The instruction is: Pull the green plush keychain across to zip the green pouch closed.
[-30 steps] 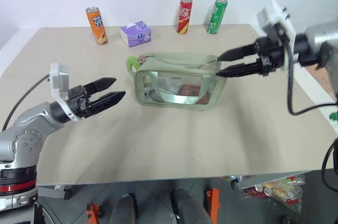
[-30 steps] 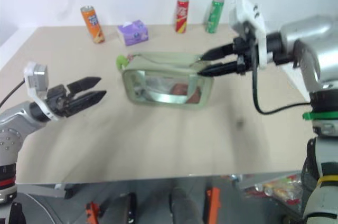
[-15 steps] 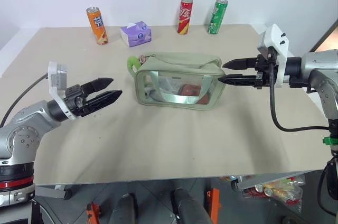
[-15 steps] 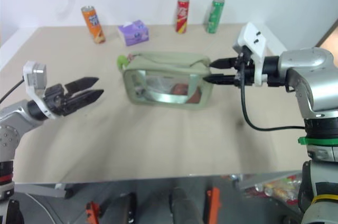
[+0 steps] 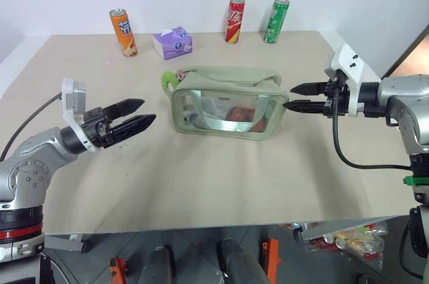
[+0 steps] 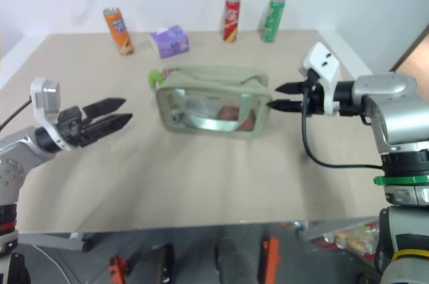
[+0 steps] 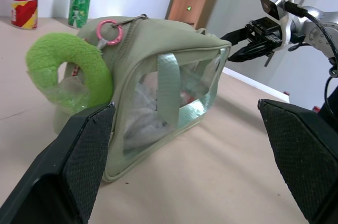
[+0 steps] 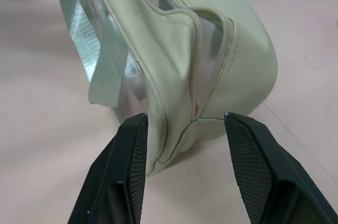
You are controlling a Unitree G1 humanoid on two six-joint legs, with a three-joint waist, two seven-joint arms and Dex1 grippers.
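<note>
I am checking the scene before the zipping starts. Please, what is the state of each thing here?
Pale green fabric pouch: upright on the table, zipper open.
Lime-green plush keychain: at the pouch's left end, not held.
Left gripper: open, empty, apart from the pouch.
Right gripper: open, empty, at the pouch's right end.
Orange can, red can, green can: upright.
Purple tissue pack: lying flat.

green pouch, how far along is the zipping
Nothing done: the green pouch gapes along its zipper, the green plush keychain at its left end. In hand: the open right end effector sits at the pouch's right end; the open left end effector hovers apart. Left: gripping, pulling across.
</note>
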